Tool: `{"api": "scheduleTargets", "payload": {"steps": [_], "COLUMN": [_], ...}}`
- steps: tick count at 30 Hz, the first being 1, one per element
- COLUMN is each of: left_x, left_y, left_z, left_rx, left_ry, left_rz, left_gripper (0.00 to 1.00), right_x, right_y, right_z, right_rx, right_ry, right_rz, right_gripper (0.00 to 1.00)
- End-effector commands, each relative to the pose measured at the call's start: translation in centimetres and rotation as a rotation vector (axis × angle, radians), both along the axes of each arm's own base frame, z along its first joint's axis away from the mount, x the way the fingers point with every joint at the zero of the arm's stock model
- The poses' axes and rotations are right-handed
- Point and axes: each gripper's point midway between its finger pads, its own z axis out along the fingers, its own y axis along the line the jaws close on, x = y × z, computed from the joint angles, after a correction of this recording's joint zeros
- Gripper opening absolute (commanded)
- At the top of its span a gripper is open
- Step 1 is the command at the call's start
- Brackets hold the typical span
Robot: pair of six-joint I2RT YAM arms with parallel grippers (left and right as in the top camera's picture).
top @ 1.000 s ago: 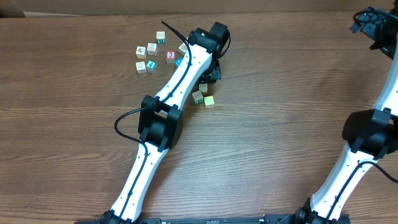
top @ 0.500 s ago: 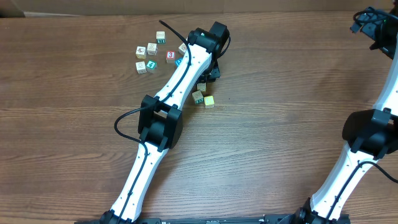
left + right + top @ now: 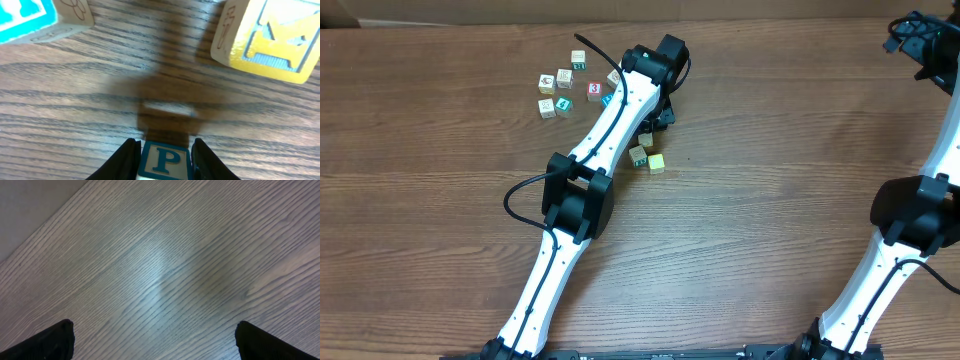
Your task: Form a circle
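My left gripper (image 3: 165, 152) is shut on a small cube with a teal letter P (image 3: 165, 162) and holds it just above the wood, where its shadow falls. Ahead of it lie a yellow-faced cube (image 3: 265, 37) on the right and a teal-faced cube (image 3: 25, 17) on the left. From overhead, the left gripper (image 3: 658, 118) hangs right beside the small tight group, the circle (image 3: 647, 153): a pale cube (image 3: 647, 140), a greenish one (image 3: 637, 155) and a yellow one (image 3: 656, 163). The held cube is the pale one. My right gripper (image 3: 918, 40) is open at the far right.
A loose scatter of similar cubes (image 3: 565, 85) lies at the back left, one with a red 3 (image 3: 594, 89). The left arm (image 3: 582, 190) stretches diagonally across the table (image 3: 770, 200). The right wrist view has only bare wood between wide-spread fingertips (image 3: 52, 340).
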Motion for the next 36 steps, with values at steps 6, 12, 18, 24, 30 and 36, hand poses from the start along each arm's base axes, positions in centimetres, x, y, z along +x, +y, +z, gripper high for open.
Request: {"api": "scheduleTargets", "payload": {"steps": [6, 12, 18, 24, 30, 36], "left_x": [-0.29, -0.37, -0.6, -0.79, -0.79, -0.78], "left_y": [-0.5, -0.5, -0.39, -0.28, -0.28, -0.29], "left_z": [0.18, 0.18, 0.15, 0.14, 0.14, 0.14], "left_rx": [-0.028, -0.028, -0.026, -0.021, -0.021, -0.021], "left_ry": [0.005, 0.008, 0.017, 0.025, 0.025, 0.024], "left_rz": [0.049, 0.049, 0.064, 0.063, 0.063, 0.063], "left_gripper": [0.29, 0.29, 0.29, 0.29, 0.32, 0.34], "right_x": [0.02, 0.02, 0.02, 0.02, 0.02, 0.02], "right_y": [0.02, 0.02, 0.02, 0.02, 0.02, 0.02], "right_z": [1.1, 1.1, 1.1, 1.1, 1.1, 1.1], "right_rx": [-0.016, -0.016, -0.016, -0.016, -0.016, -0.016], "right_ry": [-0.025, -0.025, -0.025, -0.025, -0.025, -0.025], "right_rz": [-0.001, -0.001, -0.001, -0.001, -0.001, -0.001], "right_gripper": [1.0, 1.0, 1.0, 1.0, 1.0, 1.0]}}
